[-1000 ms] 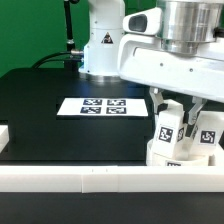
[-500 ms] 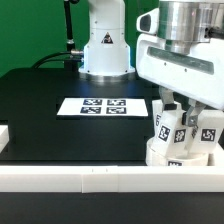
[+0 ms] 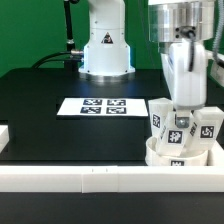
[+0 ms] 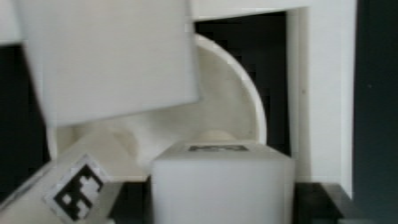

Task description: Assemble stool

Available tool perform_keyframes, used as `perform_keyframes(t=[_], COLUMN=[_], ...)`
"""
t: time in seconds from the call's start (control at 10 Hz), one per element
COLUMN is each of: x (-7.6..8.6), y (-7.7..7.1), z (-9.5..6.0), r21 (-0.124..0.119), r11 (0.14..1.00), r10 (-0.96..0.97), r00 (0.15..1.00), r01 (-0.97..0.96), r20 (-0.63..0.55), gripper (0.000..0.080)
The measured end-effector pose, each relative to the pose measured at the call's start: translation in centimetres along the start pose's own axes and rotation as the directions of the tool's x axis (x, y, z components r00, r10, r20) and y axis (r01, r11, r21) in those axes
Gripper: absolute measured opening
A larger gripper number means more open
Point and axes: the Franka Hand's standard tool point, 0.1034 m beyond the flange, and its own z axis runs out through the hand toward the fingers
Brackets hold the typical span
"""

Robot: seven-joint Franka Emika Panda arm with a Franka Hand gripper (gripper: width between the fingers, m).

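We see the claw (image 3: 181, 118) has rotated at a leg (image 3: 180, 132); whether it grips, we cannot tell; the seat (image 3: 180, 156) rests at the counter's (image 3: 60, 130) near right, legs socketed; assembly seems nearly complete.

The claw (image 3: 183, 108) was positioned over tagged legs (image 3: 178, 132) standing on the seat (image 3: 180, 156), near the marker board (image 3: 103, 106) on the counter (image 3: 60, 130).

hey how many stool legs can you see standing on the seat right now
3, all standing on the round seat at the exterior view's right: one leg on its left, one in front under the pincer, one on its right. None visible elsewhere.
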Motion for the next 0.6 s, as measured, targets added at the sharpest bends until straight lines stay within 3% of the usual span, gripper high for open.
perform_keyframes(t=[0.2,0.6], x=[-0.4,-1.3], y=[0.1,0.4], z=[0.0,0.1], r21=[-0.002,-0.024], r11=[0.981,0.948], r10=[0.195,0.318], r00=[0.981,0.945], r01=[-0.195,-0.317], r20=[0.024,0.076], gripper=[0.0335,0.0335])
